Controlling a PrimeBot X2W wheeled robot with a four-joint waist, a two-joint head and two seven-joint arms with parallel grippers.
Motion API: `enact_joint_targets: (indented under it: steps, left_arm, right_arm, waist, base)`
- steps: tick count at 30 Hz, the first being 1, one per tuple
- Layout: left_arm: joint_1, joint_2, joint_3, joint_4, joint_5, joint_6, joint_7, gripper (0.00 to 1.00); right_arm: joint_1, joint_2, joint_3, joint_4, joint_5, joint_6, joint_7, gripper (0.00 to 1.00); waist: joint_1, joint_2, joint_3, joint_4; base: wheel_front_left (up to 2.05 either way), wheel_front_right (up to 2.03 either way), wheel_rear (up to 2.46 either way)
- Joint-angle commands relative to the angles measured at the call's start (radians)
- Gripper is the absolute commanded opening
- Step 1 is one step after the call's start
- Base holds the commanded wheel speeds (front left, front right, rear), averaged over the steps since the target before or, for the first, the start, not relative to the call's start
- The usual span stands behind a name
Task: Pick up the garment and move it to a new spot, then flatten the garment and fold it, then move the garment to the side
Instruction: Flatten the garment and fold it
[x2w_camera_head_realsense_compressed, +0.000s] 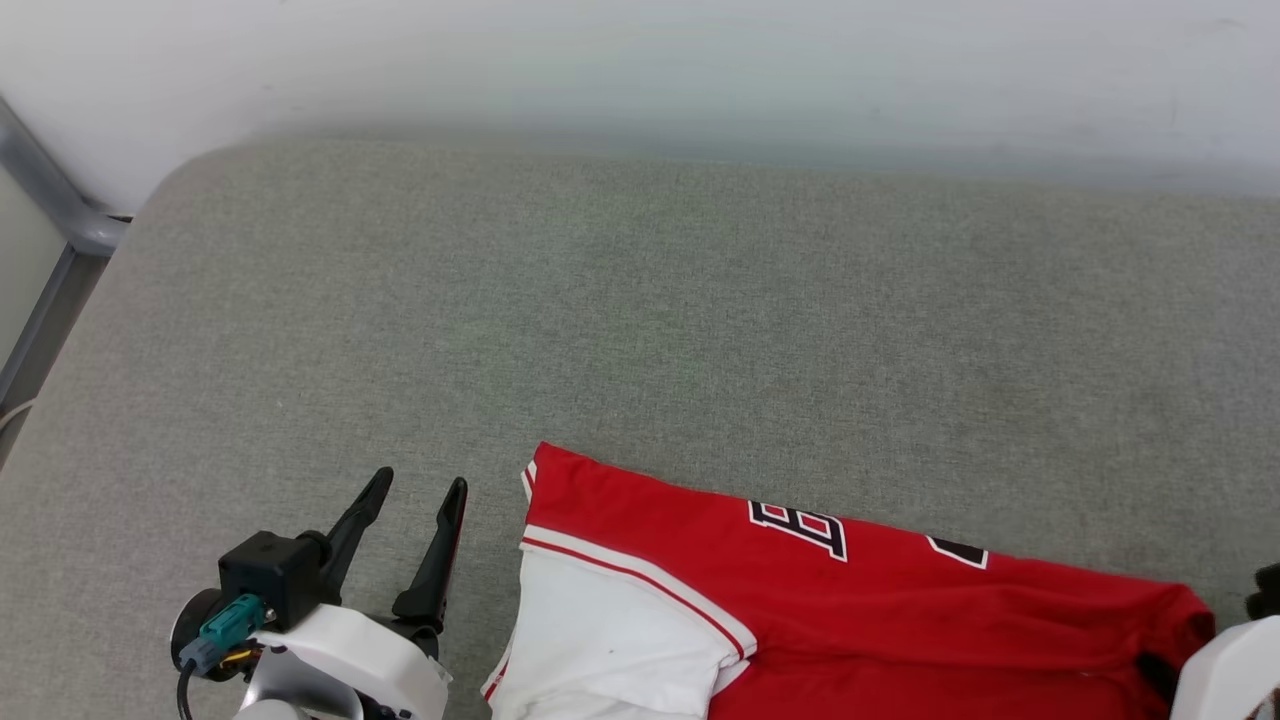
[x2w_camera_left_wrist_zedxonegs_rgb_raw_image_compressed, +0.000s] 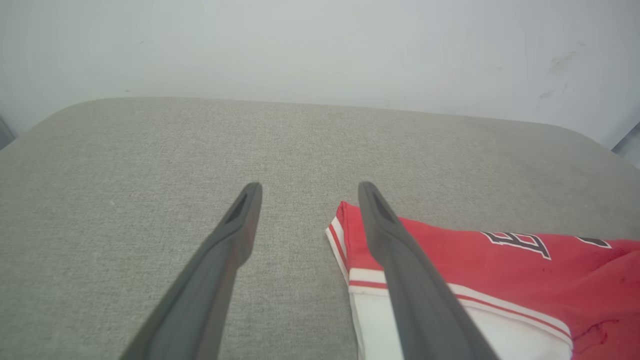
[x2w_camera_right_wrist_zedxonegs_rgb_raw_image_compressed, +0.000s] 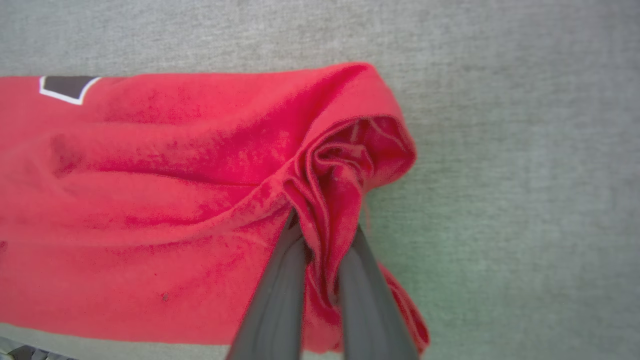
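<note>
Red garment (x2w_camera_right_wrist_zedxonegs_rgb_raw_image_compressed: 150, 200) lies on cushion (x2w_camera_right_wrist_zedxonegs_rgb_raw_image_compressed: 500, 150), pinched by right gripper (x2w_camera_right_wrist_zedxonegs_rgb_raw_image_compressed: 325, 227).

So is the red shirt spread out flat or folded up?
Folded, not flat: the garment lies as a narrow band, lettering cut off at its edge, one end bunched in the right gripper.
</note>
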Motion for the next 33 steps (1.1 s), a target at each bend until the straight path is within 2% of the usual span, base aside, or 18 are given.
enact_joint_targets:
  steps: [1, 12, 17, 29, 33]
  left_arm:
    - [0.01, -0.005, -0.002, 0.003, -0.006, 0.002, -0.006, 1.0]
    - [0.019, -0.005, -0.005, 0.005, -0.007, 0.001, -0.01, 1.0]
    - [0.036, -0.009, -0.006, 0.011, -0.014, 0.007, -0.014, 1.0]
    - [0.081, -0.026, -0.01, 0.019, -0.021, 0.006, -0.022, 1.0]
    - [0.083, -0.034, -0.009, 0.021, -0.022, 0.006, -0.024, 1.0]
  right_arm:
    - [-0.009, -0.022, -0.014, 0.014, -0.016, -0.002, -0.012, 0.0]
    - [-0.043, -0.118, -0.122, 0.054, -0.115, -0.002, -0.085, 0.0]
    - [-0.033, -0.092, -0.126, 0.046, -0.092, -0.002, -0.072, 0.0]
    - [0.052, 0.012, 0.049, -0.201, 0.023, -0.002, 0.063, 0.0]
    - [0.064, 0.078, 0.104, -0.269, 0.076, -0.002, 0.127, 0.0]
  waist:
    - [-0.0001, 0.0, -0.01, -0.004]
    - [-0.0001, 0.0, -0.037, -0.008]
    - [-0.0001, 0.0, -0.062, -0.013]
    - [-0.0001, 0.0, -0.137, -0.026]
    - [-0.0001, 0.0, -0.147, -0.022]
  base:
    - [0.0, 0.0, 0.0]
    - [0.0, 0.0, 0.0]
    - [0.0, 0.0, 0.0]
    - [0.0, 0.0, 0.0]
    - [0.0, 0.0, 0.0]
